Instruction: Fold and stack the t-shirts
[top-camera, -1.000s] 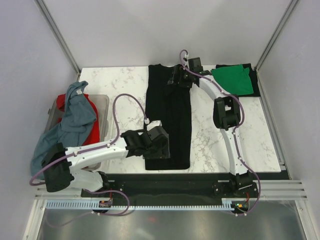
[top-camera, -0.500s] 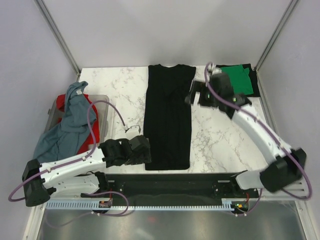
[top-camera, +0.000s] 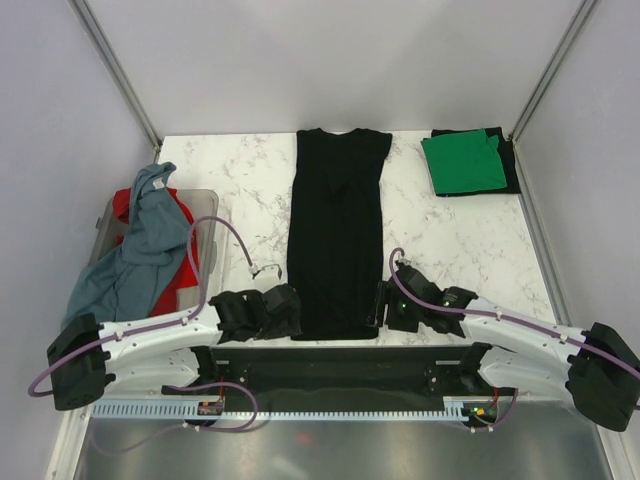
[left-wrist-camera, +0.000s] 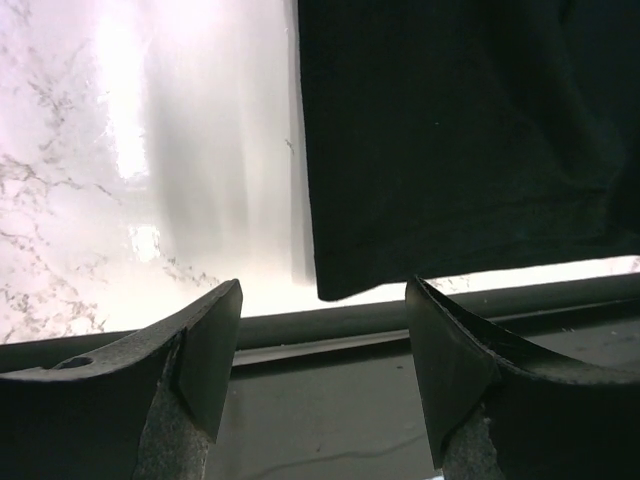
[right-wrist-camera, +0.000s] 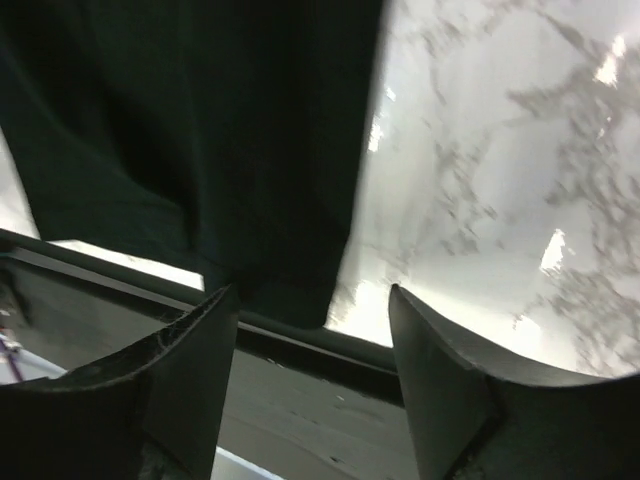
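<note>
1. Black t-shirt lies flat down the middle of the marble table. It is folded lengthwise into a long narrow strip, with the collar at the far edge and the hem at the near edge.
2. Its hem ends right at the table's near edge, beside the dark base rail.
3. The left gripper sits low at the near edge, just left of the hem's left corner. In the left wrist view its fingers are spread with nothing between them, and the shirt's corner lies on the tabletop just ahead of the gap.
4. The right gripper sits at the hem's right corner. Its fingers also stand apart and pinch nothing. The corner of the fabric shows just beyond them; whether a fingertip touches it cannot be told.
5. The left arm and right arm both stretch low along the near edge, reaching inward toward the hem.
6. A green t-shirt, folded to a neat rectangle, rests at the far right corner. It lies on a second black t-shirt, also folded, whose edge shows along its right side.
7. At the left edge a grey-blue t-shirt hangs crumpled over a translucent plastic bin. A red t-shirt lies bunched beneath it in the bin.
</note>
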